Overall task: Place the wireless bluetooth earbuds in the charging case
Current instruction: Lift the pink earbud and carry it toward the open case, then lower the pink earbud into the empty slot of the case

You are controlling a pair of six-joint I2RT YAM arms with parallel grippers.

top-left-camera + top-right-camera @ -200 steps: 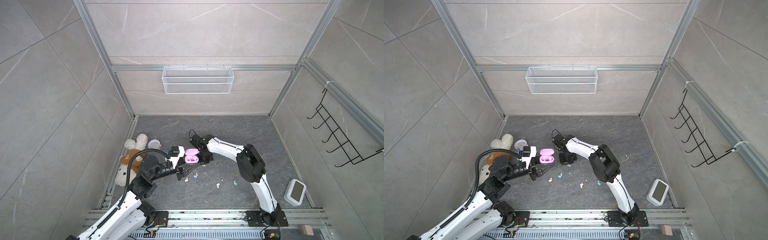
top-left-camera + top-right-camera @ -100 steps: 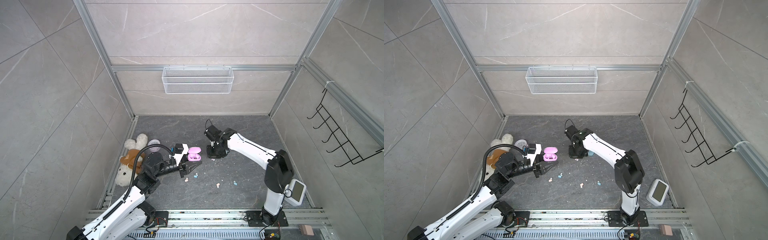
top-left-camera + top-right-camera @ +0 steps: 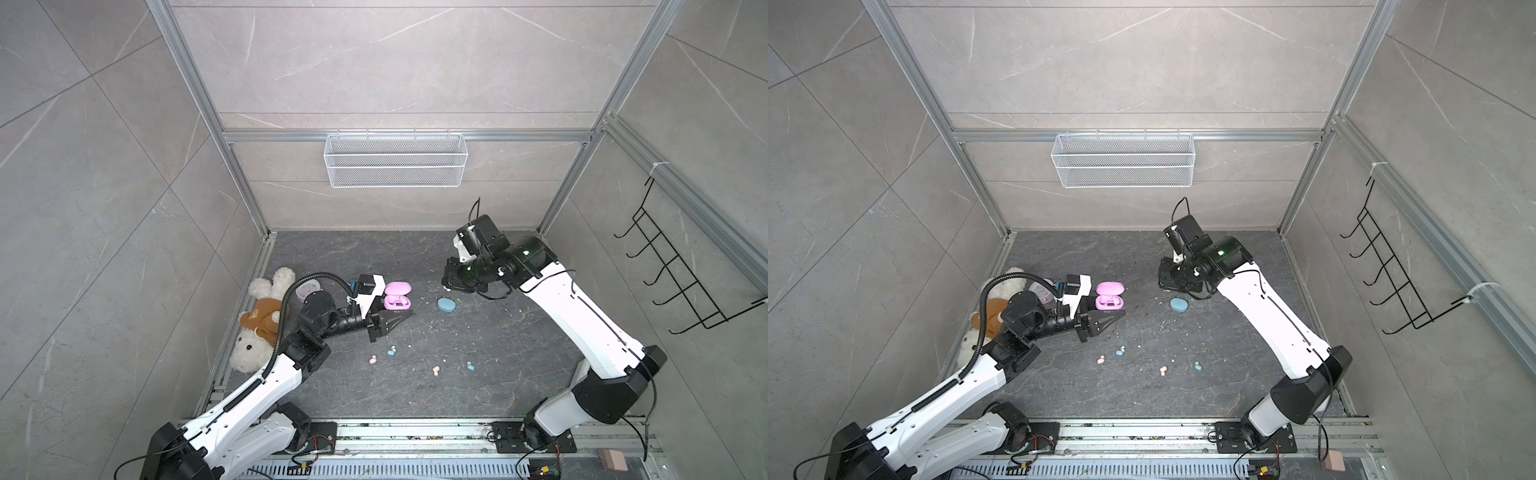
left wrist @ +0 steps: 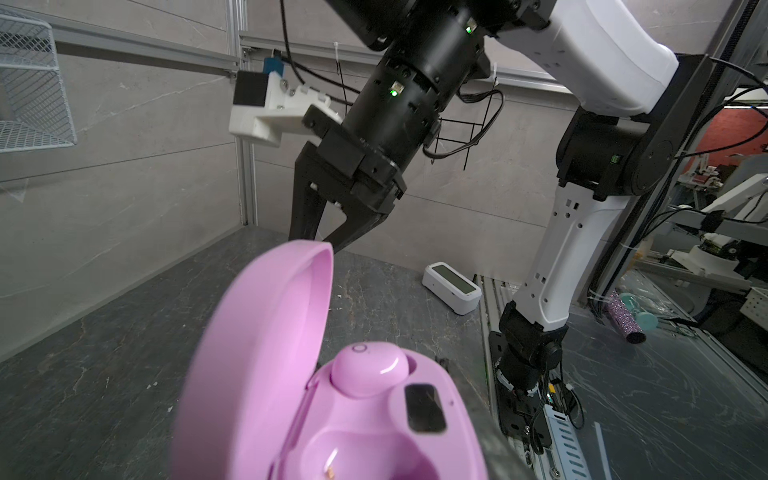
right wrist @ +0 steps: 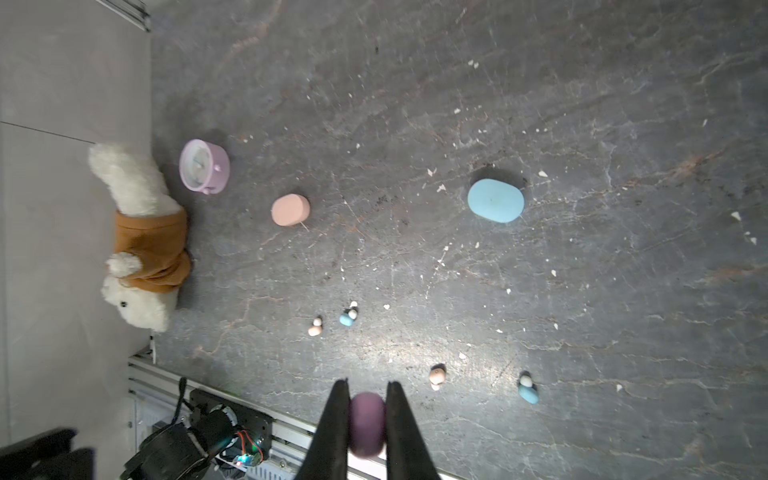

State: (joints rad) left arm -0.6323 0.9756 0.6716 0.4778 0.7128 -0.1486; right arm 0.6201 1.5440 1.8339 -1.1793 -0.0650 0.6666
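While my right fingers (image 5: 337,415) pinch a lilac earbud (image 5: 365,422) between their tips, right of centre in both top views, my left fingers (image 3: 395,321) are clamped narrow on the open lilac charging case (image 3: 397,296), left of centre. A seated lilac earbud (image 4: 365,370) fills one socket. On the counter (image 3: 415,395), lower in the frame, one peach earbud (image 3: 373,360) lies beside one blue earbud (image 3: 390,352), and a second peach earbud (image 3: 435,370) lies near a second blue earbud (image 3: 469,365). A closed blue case (image 3: 446,304) sits between my arms.
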